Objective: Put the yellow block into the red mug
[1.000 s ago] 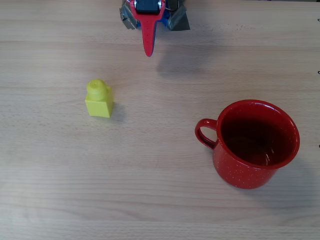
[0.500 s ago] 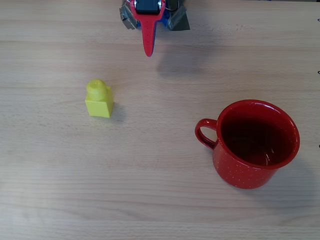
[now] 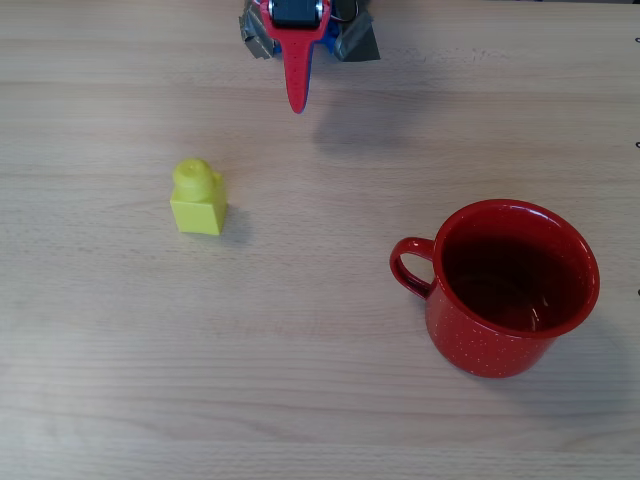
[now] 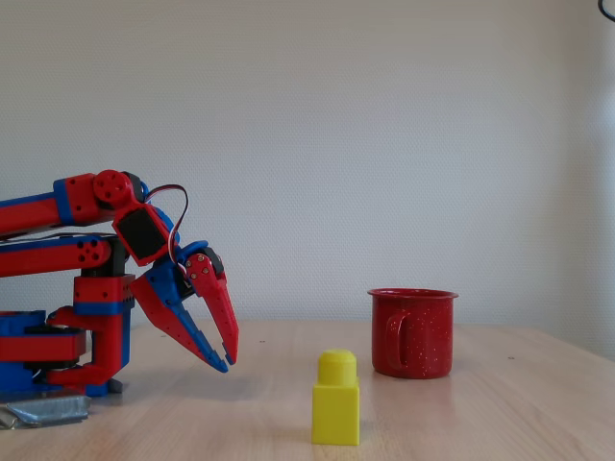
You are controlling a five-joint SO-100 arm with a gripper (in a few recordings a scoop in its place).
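The yellow block (image 3: 198,205) stands upright on the wooden table, stud up, left of centre in the overhead view; the fixed view has this yellow block (image 4: 335,403) nearest the camera. The red mug (image 3: 468,345) stands upright at the right with its handle pointing left, and its dark inside holds nothing. In the fixed view the red mug (image 4: 413,336) is behind the block. My gripper (image 3: 297,105) hangs at the top edge, well apart from both. Seen from the side, the gripper (image 4: 228,363) points down just above the table, shut on nothing.
The arm's base (image 4: 58,355) sits at the table's far edge, held down with grey tape (image 3: 355,42). Bare wooden table (image 3: 300,380) lies between block, mug and gripper. A plain wall stands behind.
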